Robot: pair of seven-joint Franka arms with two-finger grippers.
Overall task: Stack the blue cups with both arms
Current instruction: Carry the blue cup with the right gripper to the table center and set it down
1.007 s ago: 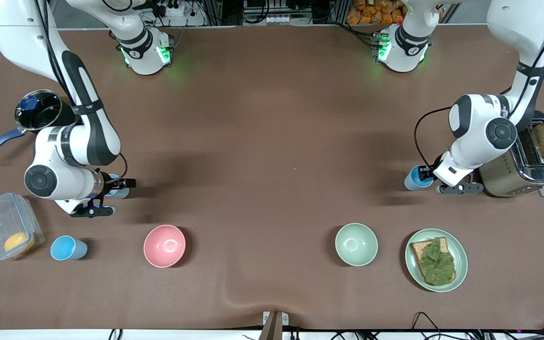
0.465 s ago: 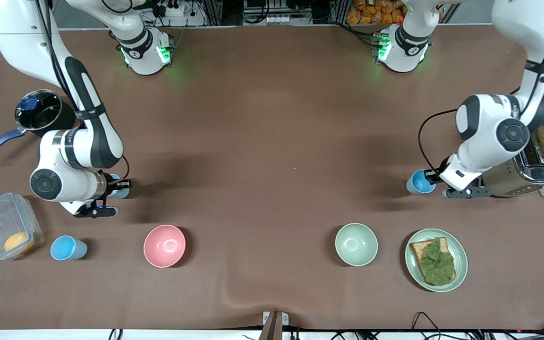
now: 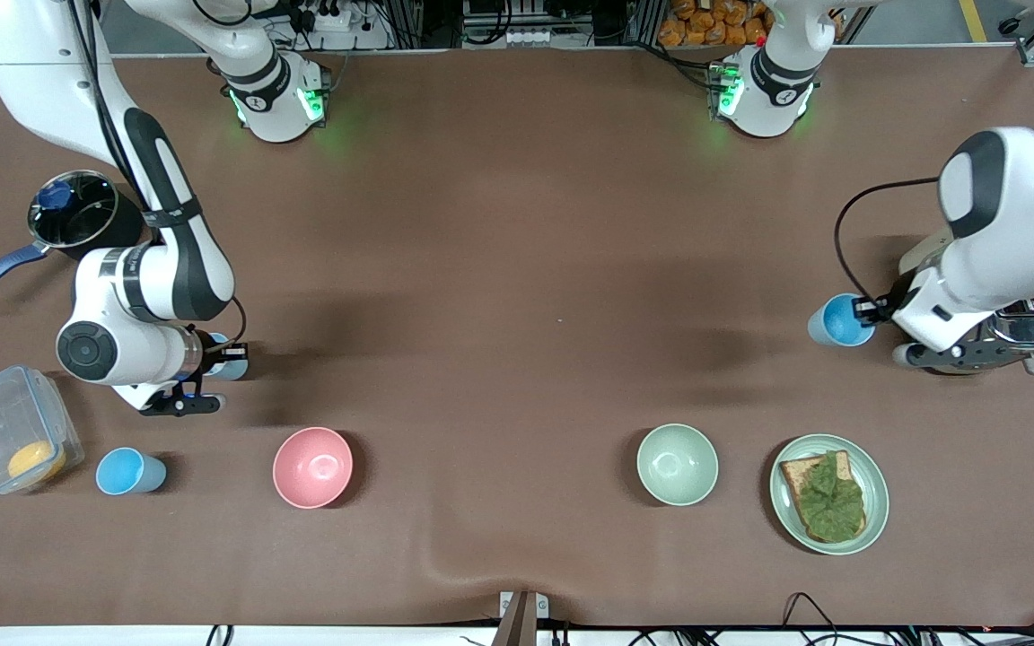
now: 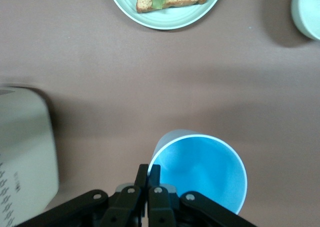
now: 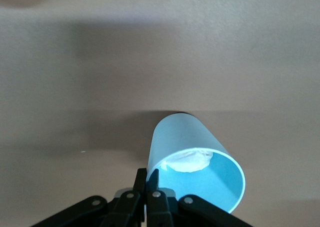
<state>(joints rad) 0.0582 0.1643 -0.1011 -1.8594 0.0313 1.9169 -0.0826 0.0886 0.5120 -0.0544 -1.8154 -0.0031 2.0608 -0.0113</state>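
Note:
My left gripper [image 3: 867, 309] is shut on the rim of a sky-blue cup [image 3: 837, 320] and holds it up in the air beside the toaster. In the left wrist view its fingers [image 4: 148, 174] pinch the wall of that cup [image 4: 200, 172]. My right gripper [image 3: 232, 349] is shut on the rim of a paler blue cup [image 3: 234, 366], low over the table near the right arm's end. The right wrist view shows this cup [image 5: 192, 147] with a small whitish bit inside, at the bottom. A third blue cup [image 3: 127, 472] stands beside the plastic box.
A pink bowl [image 3: 312, 467] and a green bowl [image 3: 677, 464] stand nearer the front camera. A plate with toast and lettuce [image 3: 871, 502], a toaster [image 3: 1033, 330], a pot [image 3: 73, 211] and a clear plastic box [image 3: 10, 440] sit at the table's ends.
My left gripper has lifted the sky-blue cup off the table and carried it toward the left arm's end. The right arm has barely moved.

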